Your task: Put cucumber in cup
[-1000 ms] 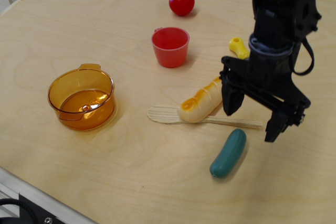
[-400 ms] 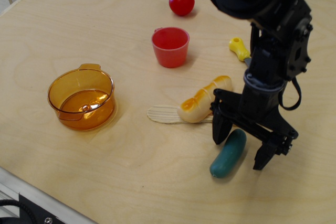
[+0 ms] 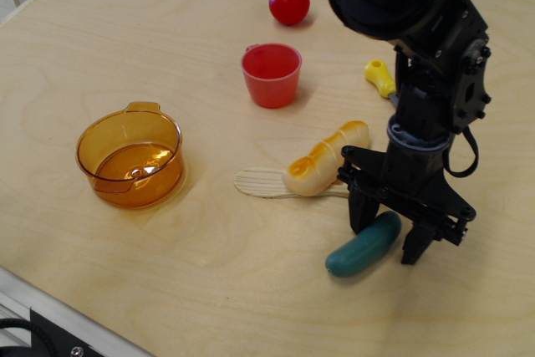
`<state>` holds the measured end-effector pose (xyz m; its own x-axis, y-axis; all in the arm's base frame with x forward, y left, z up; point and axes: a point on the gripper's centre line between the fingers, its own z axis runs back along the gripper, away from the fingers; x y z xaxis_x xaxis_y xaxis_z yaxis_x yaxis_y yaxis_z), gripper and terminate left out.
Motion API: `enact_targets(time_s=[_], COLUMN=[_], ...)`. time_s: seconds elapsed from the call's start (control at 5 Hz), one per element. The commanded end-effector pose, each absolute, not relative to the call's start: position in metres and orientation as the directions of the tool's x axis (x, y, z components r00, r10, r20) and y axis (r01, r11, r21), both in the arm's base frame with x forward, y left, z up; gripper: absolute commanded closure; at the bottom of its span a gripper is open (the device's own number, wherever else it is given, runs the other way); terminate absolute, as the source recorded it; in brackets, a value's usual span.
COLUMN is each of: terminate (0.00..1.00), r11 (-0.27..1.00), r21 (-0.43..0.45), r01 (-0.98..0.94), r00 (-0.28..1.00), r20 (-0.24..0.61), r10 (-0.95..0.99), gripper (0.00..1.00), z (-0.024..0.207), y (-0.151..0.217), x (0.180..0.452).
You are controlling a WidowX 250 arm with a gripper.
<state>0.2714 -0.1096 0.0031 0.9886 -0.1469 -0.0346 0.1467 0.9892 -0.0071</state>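
The teal-green cucumber [image 3: 358,250] lies on the wooden table [image 3: 209,290] at the front right, slanting up to the right. My gripper [image 3: 386,230] is down over its upper right end, with one black finger [image 3: 360,211] on its far side and the other on its near side, the far one against it and the near one still a little off it. The cucumber still rests on the table. The red cup [image 3: 272,74] stands upright and empty at the back centre, well away from the gripper to its upper left.
A cream-and-orange bread loaf [image 3: 322,161] lies on a flat wooden spatula [image 3: 259,182] just left of the gripper. A transparent orange pot [image 3: 130,157] stands at the left. A red tomato [image 3: 289,3] is behind the cup. A yellow piece [image 3: 379,78] lies behind the arm.
The gripper came down and forward over the cucumber and narrowed its fingers around it. The cucumber turned, its lower end swinging left, so it lies flatter.
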Motion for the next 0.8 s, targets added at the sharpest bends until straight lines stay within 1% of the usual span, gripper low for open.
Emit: enact_targets(time_s=[0.0,0.2,0.4,0.6], terminate=[0.0,0.0,0.0,0.0], r11=[0.988,0.987,0.989,0.997], r21=[-0.057,-0.075,-0.107,-0.048], r01=[0.143,0.139,0.105,0.063], r00=[0.988,0.987,0.993,0.997], r20=[-0.057,-0.064,-0.037,-0.032], r10=[-0.146,-0.144,-0.11,-0.064], gripper=[1.0,1.0,1.0,1.0], z=[0.022,0.044,0.074,0.084], y=[-0.106,-0.104,-0.095,-0.084], x=[0.264,0.262,0.265,0.279])
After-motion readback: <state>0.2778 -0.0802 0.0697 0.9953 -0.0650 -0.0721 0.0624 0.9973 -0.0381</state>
